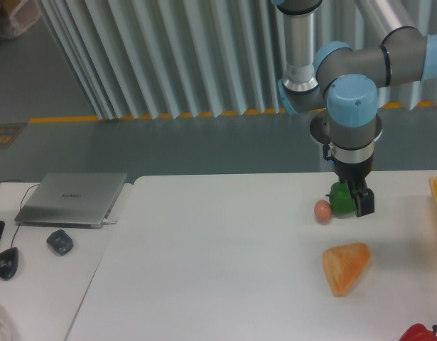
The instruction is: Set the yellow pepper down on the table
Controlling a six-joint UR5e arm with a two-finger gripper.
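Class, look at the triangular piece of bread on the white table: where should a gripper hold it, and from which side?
Probably from straight above, since the bread lies flat on the table. Set the jaws across its broad far half, one on each slanting side; the near tip tapers.

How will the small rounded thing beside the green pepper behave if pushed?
The small rounded thing looks egg-shaped, so it would probably roll. It seems light for the claw. The green pepper right beside it may block rolling that way.
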